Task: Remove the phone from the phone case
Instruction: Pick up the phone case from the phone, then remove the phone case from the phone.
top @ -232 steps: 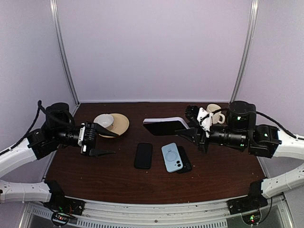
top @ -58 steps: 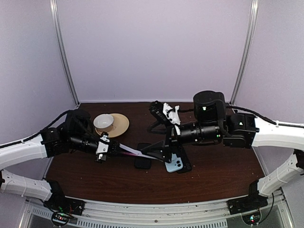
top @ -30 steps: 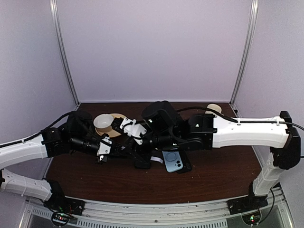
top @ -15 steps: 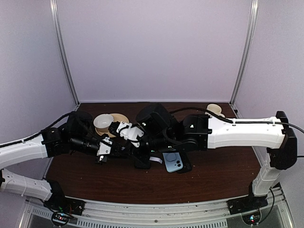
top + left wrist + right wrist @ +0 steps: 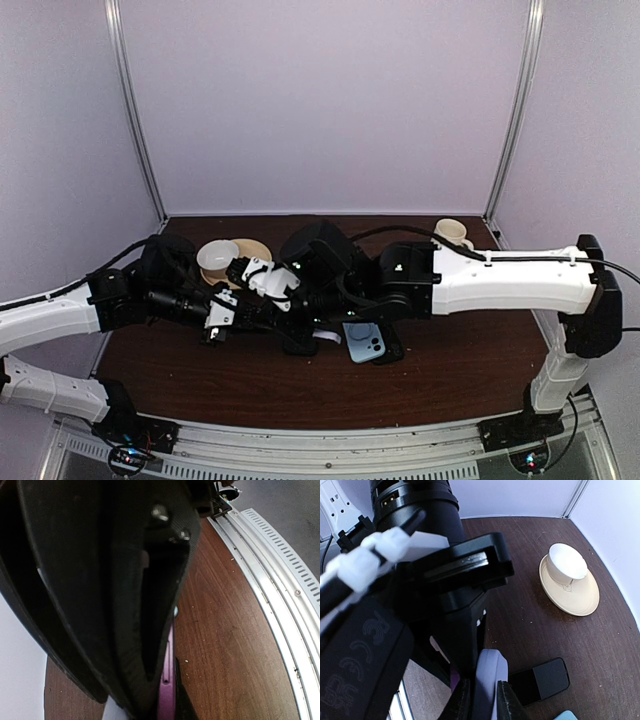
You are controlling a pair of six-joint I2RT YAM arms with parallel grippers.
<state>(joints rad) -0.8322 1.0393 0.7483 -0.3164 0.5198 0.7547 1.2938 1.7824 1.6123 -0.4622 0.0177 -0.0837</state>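
1. Left hand point(image 5: 164, 692) clamped tight on lavender phone case point(image 5: 488, 671).
2. Right hand point(image 5: 483, 700) fingers pinch the same case's edge.
3. Case held over mid-bench point(image 5: 450, 372), at 9 o'clock of blue phone point(image 5: 364, 341).

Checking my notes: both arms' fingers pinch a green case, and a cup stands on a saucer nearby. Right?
The colour is wrong: the case is lavender, not green, as the right wrist view shows. The left fingers and right fingers do pinch it, and a cup stands on a saucer nearby.

Right arm point(image 5: 480, 285) bars the middle (left tool point(image 5: 250, 318) close against it); open table point(image 5: 470, 385) near right.
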